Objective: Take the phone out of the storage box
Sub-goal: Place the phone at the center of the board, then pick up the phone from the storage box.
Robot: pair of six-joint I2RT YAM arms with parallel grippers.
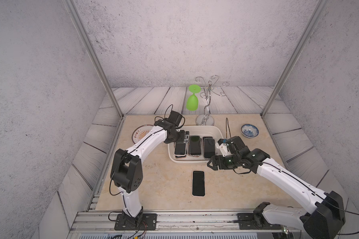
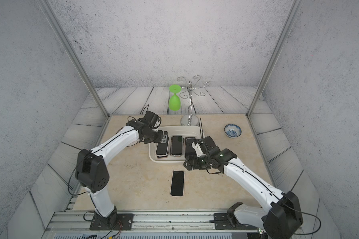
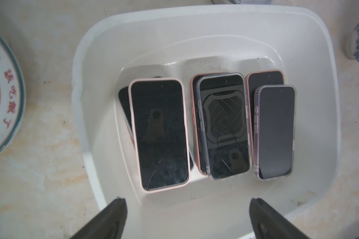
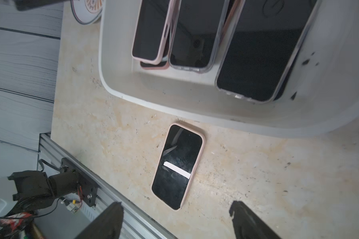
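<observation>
**One pink-cased phone out on the table, both grippers spread and empty**

The beige marble-look tabletop has bare room toward the robot and on both sides of the lone phone. The white storage box sits mid-table, and its near rim is close to that phone's far end without touching it. Inside the box, the left wrist view shows three short stacks side by side: a pink-cased phone, a clear-cased middle phone and a clear-cased end phone, each lying on another. The phone taken out lies flat and screen up in both top views, lengthwise toward the box.

The right gripper hangs by the box's near right corner, jaws apart and holding nothing. It is off to the phone's right and clear of it. The left gripper is also spread wide and empty, over the box's far left end. An orange-patterned plate lies left of the box and a blue-and-white bowl lies right of it, each apart from its rim
</observation>
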